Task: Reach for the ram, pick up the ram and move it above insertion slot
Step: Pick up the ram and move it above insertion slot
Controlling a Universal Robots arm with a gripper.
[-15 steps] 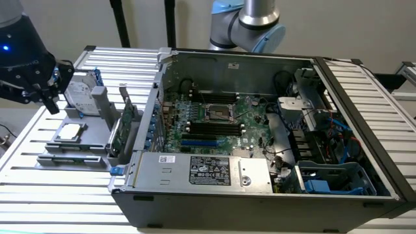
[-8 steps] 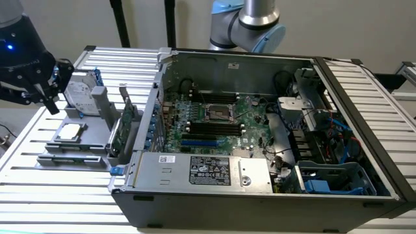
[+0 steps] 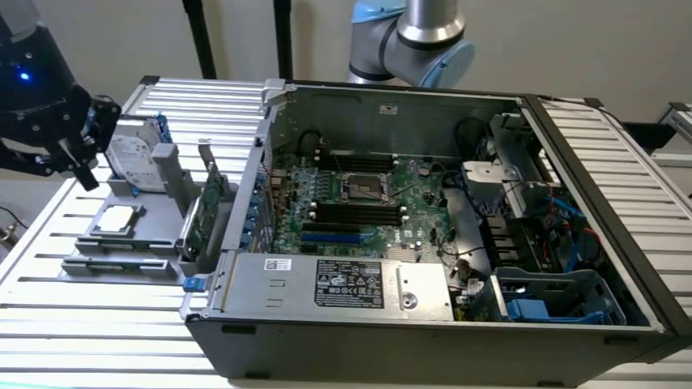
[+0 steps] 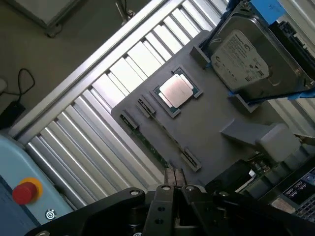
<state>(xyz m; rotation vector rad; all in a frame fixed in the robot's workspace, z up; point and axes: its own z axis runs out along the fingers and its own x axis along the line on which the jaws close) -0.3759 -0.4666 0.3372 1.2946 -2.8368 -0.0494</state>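
Currently the gripper (image 4: 173,173) hangs over the grey holder (image 4: 206,132), which stands outside the computer case (image 3: 324,348) on the exterior view's left. Its fingertips appear pressed together, with nothing between them.

The ram (image 4: 152,147) stands on edge in a groove of the holder, between two end clips. It is just beside the processor (image 4: 174,91) and apart from the hard drive (image 4: 246,54), and its thin green top edge faces up.

Assessment: the ram is light and stiff but thin, and likely fragile to bending and to pressure on its chips. The soundest hold appears to be across its two flat faces near mid-length, jaws square to the board, clear of the end clips. As they stand, the fingers could not straddle the board.
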